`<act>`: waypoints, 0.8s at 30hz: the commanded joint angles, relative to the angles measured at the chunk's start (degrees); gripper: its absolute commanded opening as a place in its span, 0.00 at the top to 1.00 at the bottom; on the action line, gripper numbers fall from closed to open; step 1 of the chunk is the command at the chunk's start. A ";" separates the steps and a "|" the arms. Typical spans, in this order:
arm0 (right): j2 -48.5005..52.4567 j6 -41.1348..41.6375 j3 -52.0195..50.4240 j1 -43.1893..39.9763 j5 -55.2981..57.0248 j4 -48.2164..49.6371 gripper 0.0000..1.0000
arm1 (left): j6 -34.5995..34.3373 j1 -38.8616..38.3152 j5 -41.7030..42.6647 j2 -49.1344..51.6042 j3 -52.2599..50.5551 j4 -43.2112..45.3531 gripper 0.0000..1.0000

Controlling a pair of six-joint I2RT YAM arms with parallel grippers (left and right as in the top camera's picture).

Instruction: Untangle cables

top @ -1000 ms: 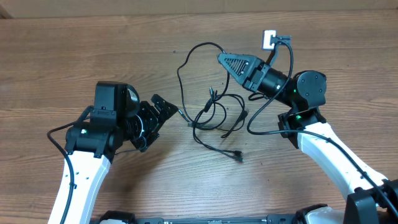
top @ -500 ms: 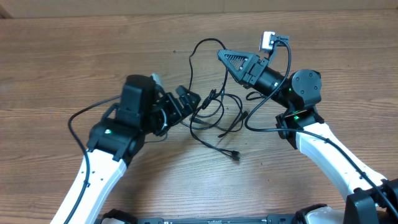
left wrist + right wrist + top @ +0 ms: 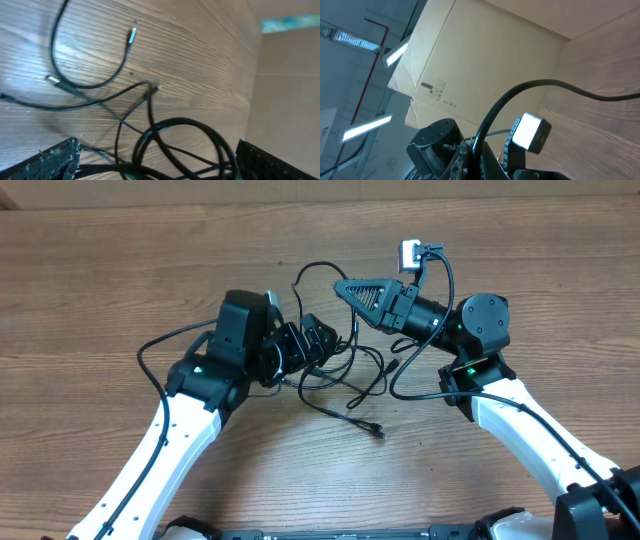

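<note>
Part of the cables (image 3: 177, 119) beneath the left end effector (image 3: 318, 345), loops beyond the left wrist view's bottom

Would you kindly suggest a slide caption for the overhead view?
Open left gripper straddles tangled black cables on a wooden table while the shut right gripper pinches their upper loop.

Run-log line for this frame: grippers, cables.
left gripper: open, jaws straddling thin black tangled cables | right gripper: shut, pinching one loop | tangle: not undone

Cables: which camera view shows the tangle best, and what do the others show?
Overhead: most of the tangle of cables is in view. Left wrist shows only some loops up close; right wrist shows the held one clearly.
</note>
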 commanded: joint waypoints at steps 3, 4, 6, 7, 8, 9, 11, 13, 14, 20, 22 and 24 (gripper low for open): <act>-1.22 -0.24 1.77 0.24 -0.35 0.31 0.96 | 6.01 -0.24 8.68 -0.04 0.50 4.37 0.00; -1.22 -0.24 1.77 0.24 -0.37 0.31 0.96 | 6.67 -0.24 9.46 -0.04 0.50 4.87 0.00; -1.22 -0.24 1.77 0.24 -0.37 0.31 0.96 | 11.32 -0.24 13.09 -0.04 0.50 6.19 0.00; -1.22 -0.22 1.77 0.24 -0.39 0.31 0.96 | 14.51 -0.26 13.94 -0.04 0.50 5.42 0.00; -1.22 -0.22 1.77 0.24 -0.44 0.31 0.96 | 15.96 -0.26 13.86 0.00 0.50 4.37 0.00; -1.22 -0.22 1.77 0.24 -0.57 0.33 0.96 | 17.09 -0.26 12.90 0.02 0.50 2.99 0.00; -1.22 -0.20 1.77 0.24 -0.85 0.33 0.96 | 17.29 -0.24 7.69 0.02 0.50 -0.42 0.00; -1.22 -0.20 1.77 0.24 -1.53 0.33 0.96 | 17.57 -0.24 2.19 0.13 0.50 -2.67 0.05; -1.22 -0.20 1.77 0.24 -1.68 0.35 0.96 | 17.84 -0.24 1.79 0.13 0.50 -2.93 0.06; -1.22 -0.17 1.77 0.24 -1.84 0.37 0.96 | 20.98 -0.24 0.57 0.63 0.50 -4.28 0.06; -1.22 -0.15 1.77 0.24 -1.86 0.81 0.96 | 20.96 -0.24 -2.56 1.20 0.50 -5.92 0.06; -1.22 0.13 1.77 0.24 -1.84 2.43 0.96 | 20.96 -0.24 -5.62 1.70 0.50 -7.50 0.06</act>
